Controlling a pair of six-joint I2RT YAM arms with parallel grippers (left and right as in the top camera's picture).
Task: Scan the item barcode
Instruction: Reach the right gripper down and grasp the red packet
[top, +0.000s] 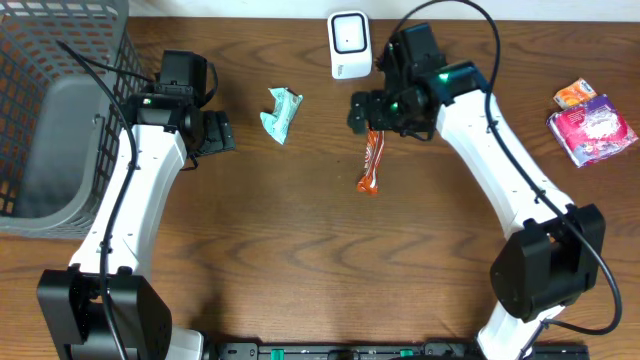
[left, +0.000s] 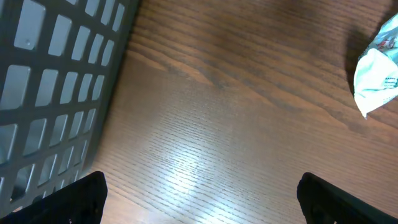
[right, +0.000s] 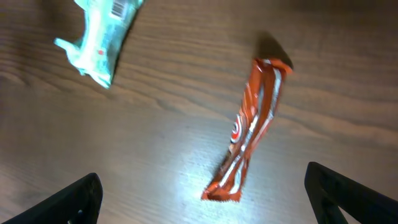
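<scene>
An orange snack bar (top: 371, 163) (right: 252, 130) lies flat on the wooden table, just below my right gripper (top: 368, 115) (right: 208, 200). That gripper is open and holds nothing; the bar's near end lies between its spread fingertips in the right wrist view. A teal packet (top: 283, 113) (right: 99, 37) (left: 376, 74) lies to the left, with a barcode showing on it in the right wrist view. The white scanner (top: 348, 44) stands at the back edge. My left gripper (top: 215, 132) (left: 199, 200) hovers open over bare wood next to the basket.
A grey mesh basket (top: 55, 110) (left: 56, 93) fills the left side of the table. A pink packet (top: 593, 128) and a small orange packet (top: 574, 93) lie at the far right.
</scene>
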